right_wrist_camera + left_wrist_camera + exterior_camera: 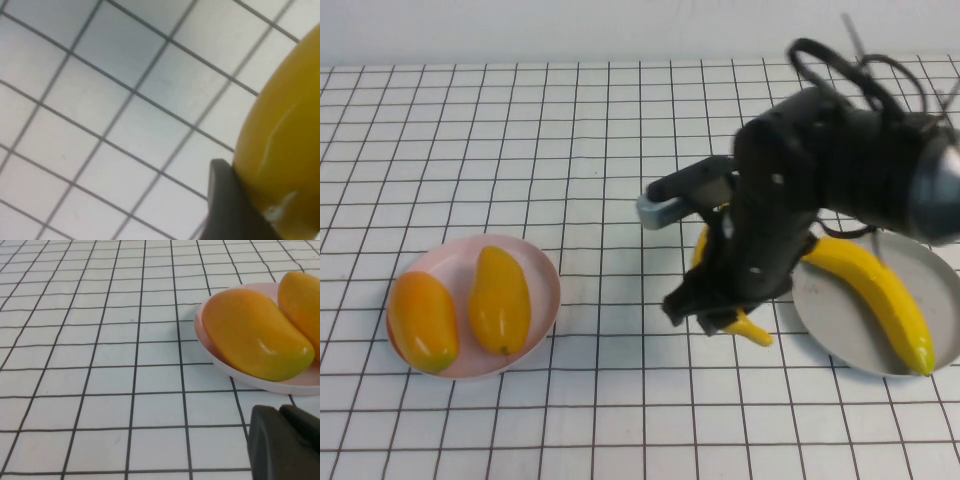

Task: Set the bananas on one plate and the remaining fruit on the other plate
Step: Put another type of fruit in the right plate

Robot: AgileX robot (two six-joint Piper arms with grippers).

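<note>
Beside the grey plate (820, 310), right end effector (705, 310) clamps a mostly hidden banana (752, 330); left end effector (285, 445) cropped, shut and empty.

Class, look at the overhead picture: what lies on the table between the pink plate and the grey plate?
In the high view, between the pink plate and grey plate sits the right gripper on a banana; otherwise bare grid cloth.

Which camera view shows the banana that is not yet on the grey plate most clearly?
The high view, though the right pincer and its arm hide most of that banana, left of the grey plate. The right wrist view shows only a close yellow patch against one finger. The left wrist view shows none; the left pincer is beside the pink plate.
</note>
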